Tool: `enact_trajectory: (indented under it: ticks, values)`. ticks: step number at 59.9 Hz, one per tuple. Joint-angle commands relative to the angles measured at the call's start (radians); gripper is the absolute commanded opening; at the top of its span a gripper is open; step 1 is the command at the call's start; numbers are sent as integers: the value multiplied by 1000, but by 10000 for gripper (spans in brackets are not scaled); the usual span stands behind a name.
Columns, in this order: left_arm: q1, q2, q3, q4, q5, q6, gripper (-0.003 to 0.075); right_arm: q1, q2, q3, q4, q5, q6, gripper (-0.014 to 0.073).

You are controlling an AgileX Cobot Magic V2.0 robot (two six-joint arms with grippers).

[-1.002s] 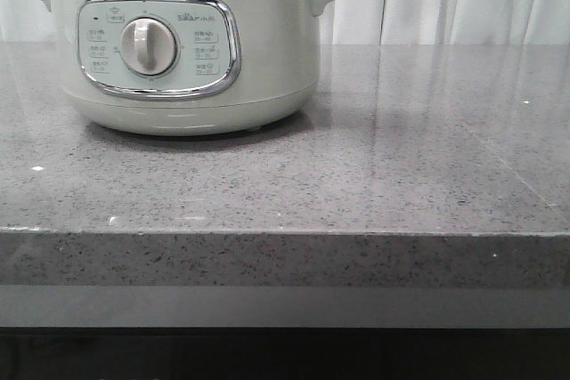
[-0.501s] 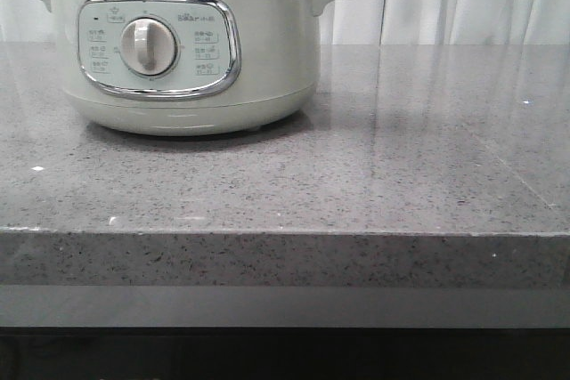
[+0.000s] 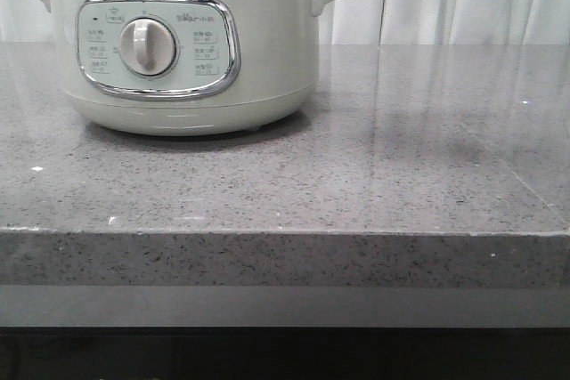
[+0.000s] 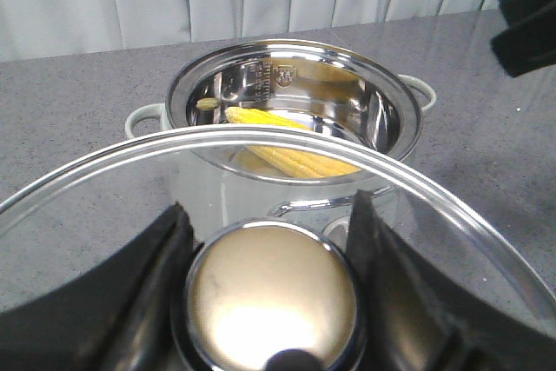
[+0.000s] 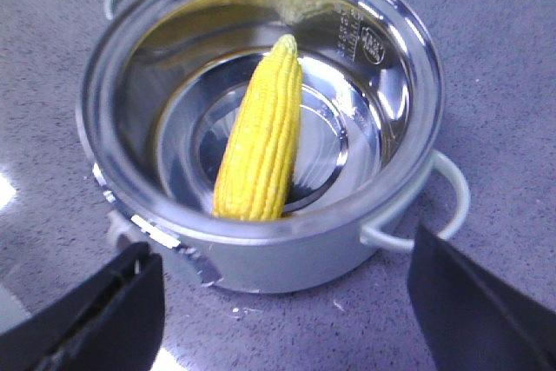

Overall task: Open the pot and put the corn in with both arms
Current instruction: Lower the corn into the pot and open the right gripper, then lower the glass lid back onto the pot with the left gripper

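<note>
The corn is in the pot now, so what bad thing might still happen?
The left gripper holds the glass lid only by its shiny knob; a slip might drop it onto the pot or the counter. Set down off-centre, the lid might clip the steel rim above the corn.

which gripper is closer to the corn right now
Probably the right. The right gripper is open and moving up and away from the pot where the corn lies; the left gripper holds the glass lid off to one side.

Speckled grey stone counter point(image 3: 374, 175), glossy. Pot point(image 3: 183, 51) sits directly on it, toward the back left; nothing else visibly on it.
</note>
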Motion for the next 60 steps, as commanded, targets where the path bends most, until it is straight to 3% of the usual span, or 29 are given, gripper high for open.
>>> enact_trajectory:
  ticks: [1, 13, 31, 45, 60]
  values:
    - [2, -2, -36, -17, -138, -9, 242, -4, -143, 74, -3, -139, -12, 594]
    - [2, -2, -36, -17, -138, -9, 242, -4, -386, 329, -30, -251, -12, 594]
    - [2, -2, -36, -17, -138, -9, 242, -4, -670, 594, -32, -239, -12, 594]
    - [2, -2, -36, -17, -138, -9, 242, -4, -828, 707, -32, -212, -12, 594]
    - [2, -2, -36, -17, -138, -9, 242, -4, -865, 722, -32, -212, -12, 594]
